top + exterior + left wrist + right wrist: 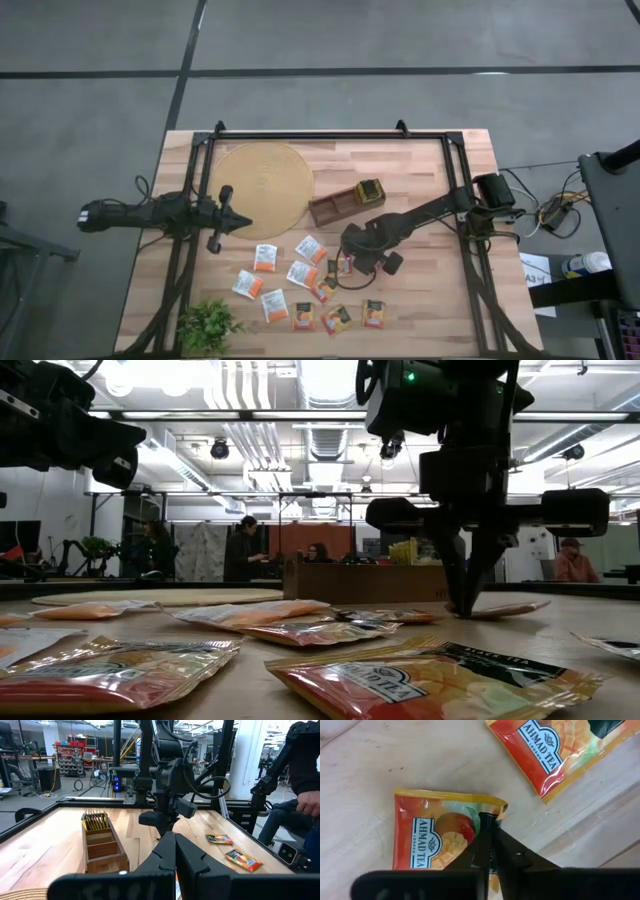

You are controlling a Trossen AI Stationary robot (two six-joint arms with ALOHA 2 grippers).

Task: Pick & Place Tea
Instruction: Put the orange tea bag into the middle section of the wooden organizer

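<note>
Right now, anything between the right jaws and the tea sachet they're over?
Nothing. In the right wrist view the right gripper has its jaws shut on the edge of the tea sachet, which lies on the table.

Overhead, table-level and two wrist views, all sharing the table [430, 300].

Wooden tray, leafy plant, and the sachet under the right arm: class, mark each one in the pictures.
wooden tray [335, 207], high view, on an empty compartment.
leafy plant [208, 326], high view, middle of the foliage.
pinched tea sachet [427, 832], right wrist view, on its printed face beside the shut jaws.
</note>
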